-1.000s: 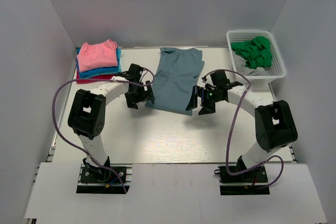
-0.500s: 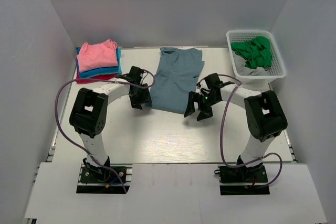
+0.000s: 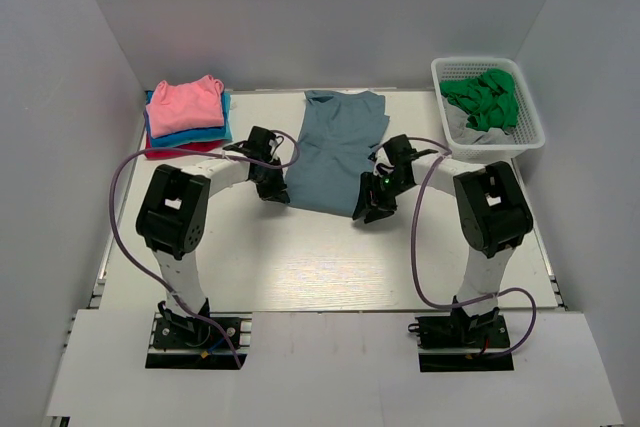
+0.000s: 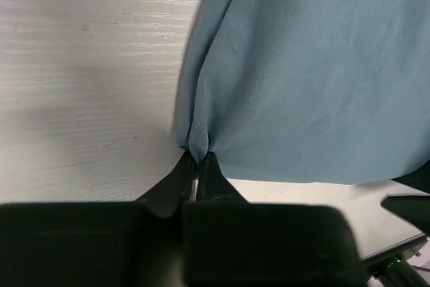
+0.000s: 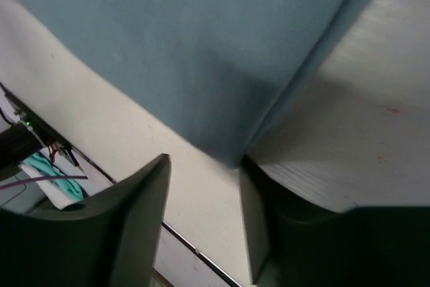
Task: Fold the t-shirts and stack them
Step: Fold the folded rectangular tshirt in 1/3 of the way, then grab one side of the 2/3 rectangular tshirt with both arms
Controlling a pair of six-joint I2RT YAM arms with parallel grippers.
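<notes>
At t-shirt (image 3: 335,152) hem, both arms (image 3: 215,179) low

The slate-blue t-shirt (image 3: 335,152) is a soft matt cloth with a fine, regular knit and no shine. The bench (image 3: 300,257) is white wood with a faint grain, smooth and almost matt. The fingers (image 4: 168,189) of the left gripper (image 4: 198,159) look like black matt plastic. At two o'clock the basket (image 3: 505,149) is white plastic mesh, slightly glossy. At ten o'clock the pink t-shirt (image 3: 185,99) is matt cloth too.
</notes>
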